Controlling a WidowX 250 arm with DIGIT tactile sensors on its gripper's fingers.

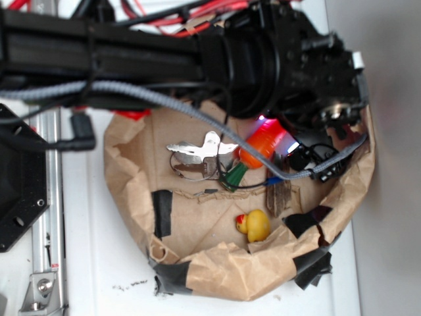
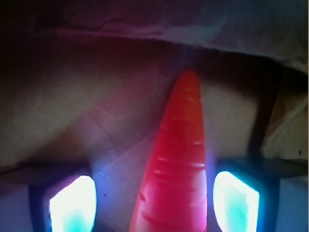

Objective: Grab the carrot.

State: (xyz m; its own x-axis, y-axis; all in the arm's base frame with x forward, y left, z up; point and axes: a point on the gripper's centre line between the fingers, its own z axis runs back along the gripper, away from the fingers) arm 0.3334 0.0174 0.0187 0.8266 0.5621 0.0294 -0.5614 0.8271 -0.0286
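The carrot point(image 1: 258, 150) lies inside a brown paper nest, its green stem end point(image 1: 235, 176) pointing toward the lower left. Its narrow end runs under the black arm and is hidden in the exterior view. In the wrist view the carrot point(image 2: 179, 169) glows red-orange and runs up the middle, tip pointing away. My gripper point(image 2: 154, 205) is open and straddles it. The two lit pads point(image 2: 72, 205) stand on either side, with a wide gap on the left and a narrow one on the right. Neither pad visibly touches the carrot.
A yellow rubber duck point(image 1: 255, 225) sits near the nest's front wall point(image 1: 223, 273). A silver metal piece with a key ring point(image 1: 200, 153) lies left of the carrot, and a small brown wood piece point(image 1: 279, 196) lies to its lower right. A grey cable point(image 1: 197, 115) crosses above.
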